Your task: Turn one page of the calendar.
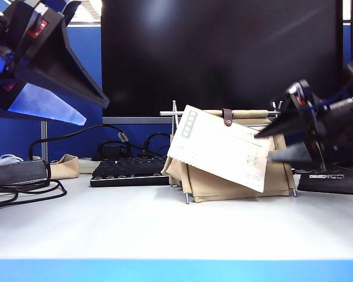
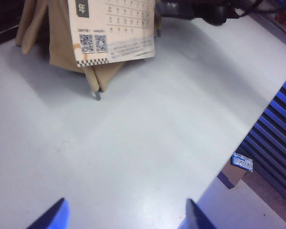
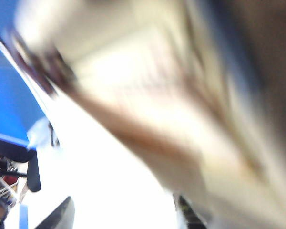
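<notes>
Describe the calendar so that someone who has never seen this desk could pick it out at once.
In front of the big dark monitor, right of the black keyboard, a beige fabric stand on thin metal rods sits on the white table. That is the calendar: a white printed sheet hangs tilted across it, under a brown strap, beside the open right gripper. Nothing else nearby is beige with paper sheets.

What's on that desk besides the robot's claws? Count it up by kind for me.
Calendar: 1
Keyboard: 1
Monitor: 1
Beige pouch: 1
Dark box: 1
Flat black object: 1
Total: 6, plus loose black cables. The left claw hangs high on the left; the right claw is at the calendar's right edge.
</notes>
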Tool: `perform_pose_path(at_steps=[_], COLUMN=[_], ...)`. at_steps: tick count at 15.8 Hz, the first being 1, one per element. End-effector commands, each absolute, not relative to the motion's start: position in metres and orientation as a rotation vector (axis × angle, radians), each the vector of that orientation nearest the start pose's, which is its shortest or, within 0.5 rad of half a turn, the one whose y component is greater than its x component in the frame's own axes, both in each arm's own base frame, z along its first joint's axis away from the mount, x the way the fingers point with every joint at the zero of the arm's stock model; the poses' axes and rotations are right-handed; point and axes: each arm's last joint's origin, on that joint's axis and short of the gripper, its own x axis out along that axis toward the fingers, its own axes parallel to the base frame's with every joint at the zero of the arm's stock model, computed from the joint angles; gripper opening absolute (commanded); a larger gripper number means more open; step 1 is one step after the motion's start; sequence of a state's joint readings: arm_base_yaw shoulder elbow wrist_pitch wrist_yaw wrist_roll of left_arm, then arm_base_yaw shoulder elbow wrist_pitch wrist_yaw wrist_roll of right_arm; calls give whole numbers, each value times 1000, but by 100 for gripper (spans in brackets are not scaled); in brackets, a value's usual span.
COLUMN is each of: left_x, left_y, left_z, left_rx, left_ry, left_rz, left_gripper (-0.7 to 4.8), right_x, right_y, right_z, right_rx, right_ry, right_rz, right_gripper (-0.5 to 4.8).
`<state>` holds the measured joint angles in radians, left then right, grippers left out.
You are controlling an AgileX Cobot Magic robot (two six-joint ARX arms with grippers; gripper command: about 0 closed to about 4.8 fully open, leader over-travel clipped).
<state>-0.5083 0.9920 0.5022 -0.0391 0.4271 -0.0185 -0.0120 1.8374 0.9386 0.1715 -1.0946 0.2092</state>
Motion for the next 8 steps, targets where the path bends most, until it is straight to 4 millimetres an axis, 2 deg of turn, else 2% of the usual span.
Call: perform_pose_path(at_steps=[1,4,8], left_x=[171,171,171], left_y=[-109,-109,-109], left_z=[218,218,218], left_rx=[6,6,5], left_ry=[537,536,537], left_rz=[-918,-918,-918], left_gripper=[323,323,323], right_x=[348,352,351], right_y=[23,23,30], right_z=[149,151,135], right_rx=[544,558,606], right_ry=[724,699,756], right_rz=[989,987,1052], right_gripper=[220,220,220])
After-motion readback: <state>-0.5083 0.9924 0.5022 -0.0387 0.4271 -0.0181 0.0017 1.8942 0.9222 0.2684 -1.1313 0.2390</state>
